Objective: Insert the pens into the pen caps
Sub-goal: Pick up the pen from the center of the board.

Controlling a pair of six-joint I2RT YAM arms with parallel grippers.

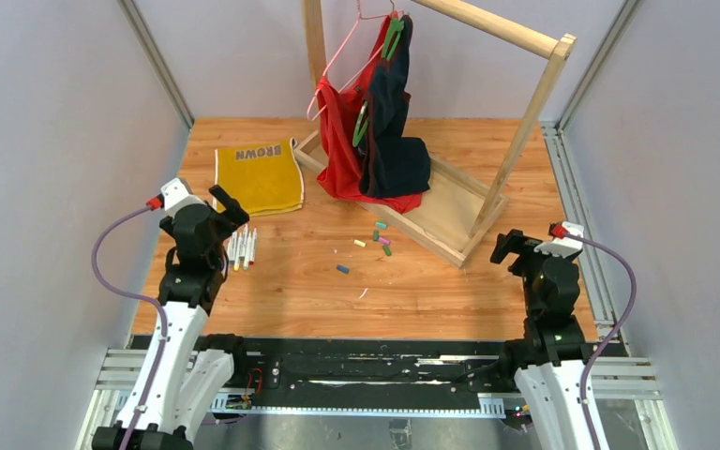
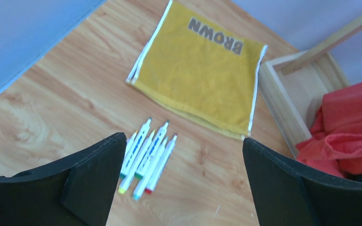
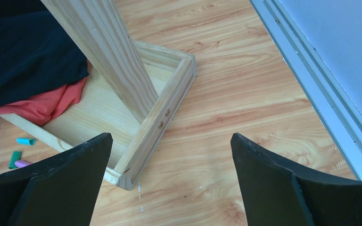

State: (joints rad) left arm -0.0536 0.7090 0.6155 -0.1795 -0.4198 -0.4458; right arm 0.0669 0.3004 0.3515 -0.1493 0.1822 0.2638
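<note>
Holding the left pincer (image 2: 181,140) spread wide, gripping nothing. Seeing the pens (image 2: 146,157) just below its gap, lower centre of the left wrist view, bundled side by side on the bench (image 2: 52,103). Long axes running bottom to top, leaning slightly right, so roughly crosswise to the closing line. Holding the right pincer (image 3: 170,136) equally wide and empty over bare bench just right of the wooden rack base (image 3: 155,122). Finding the pen caps (image 1: 376,239) scattered mid-frame in the top view, between both arms. Judging the left arm far nearer the pens.
</note>
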